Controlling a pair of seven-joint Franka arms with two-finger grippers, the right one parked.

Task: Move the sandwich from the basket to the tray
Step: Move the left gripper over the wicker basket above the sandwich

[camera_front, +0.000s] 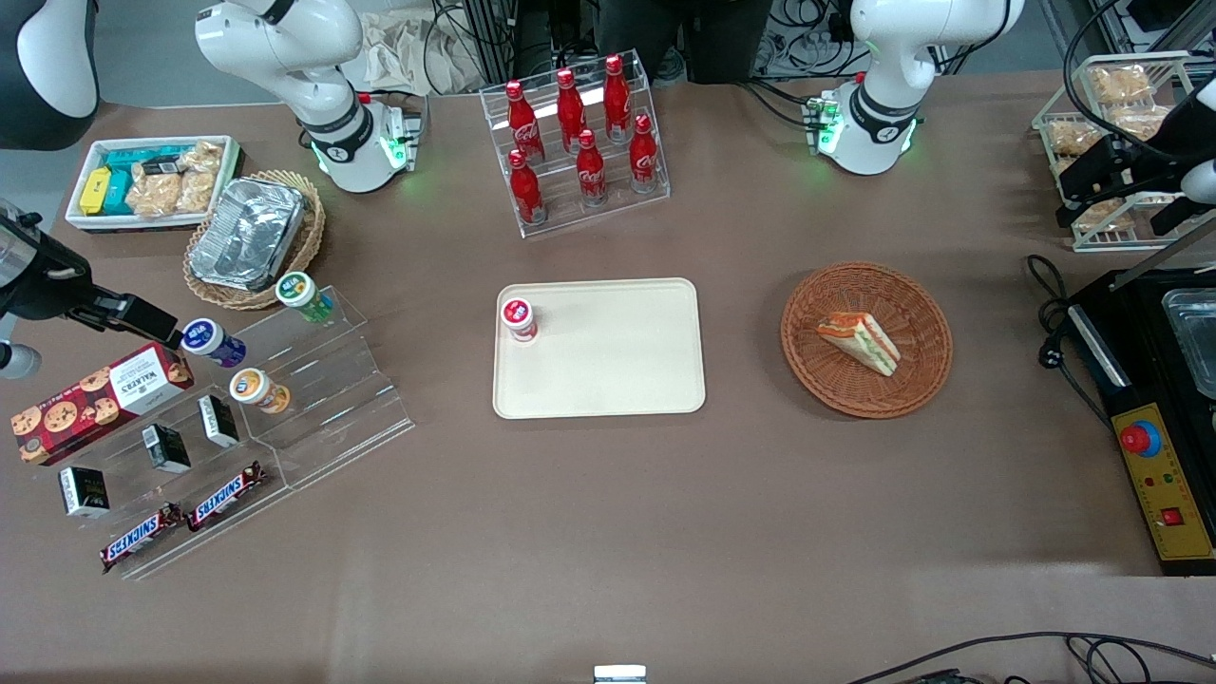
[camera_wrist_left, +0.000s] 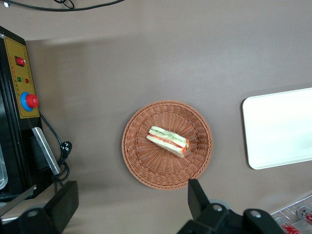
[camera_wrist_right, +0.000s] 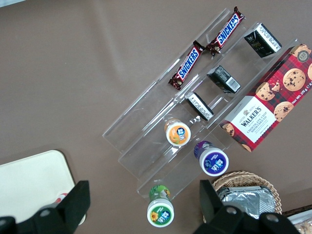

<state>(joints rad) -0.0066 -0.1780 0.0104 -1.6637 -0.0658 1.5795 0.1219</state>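
Below the wide-open, empty fingers [camera_wrist_left: 127, 207], the sandwich [camera_wrist_left: 168, 140] lies in the basket [camera_wrist_left: 141, 161]; the tray [camera_front: 608, 380], well apart, holds one red-lidded cup [camera_front: 518, 318].

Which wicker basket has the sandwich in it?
The round reddish-brown basket holding the sandwich, under the open gripper; the lighter tan basket holds a foil container.

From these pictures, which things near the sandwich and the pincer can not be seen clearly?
- Pincer: open over the basket; its height above the sandwich is unclear, and the front view cuts the arm off.
- Tray: left wrist view's edge cuts it.
- Sandwich underside: hidden, both views.
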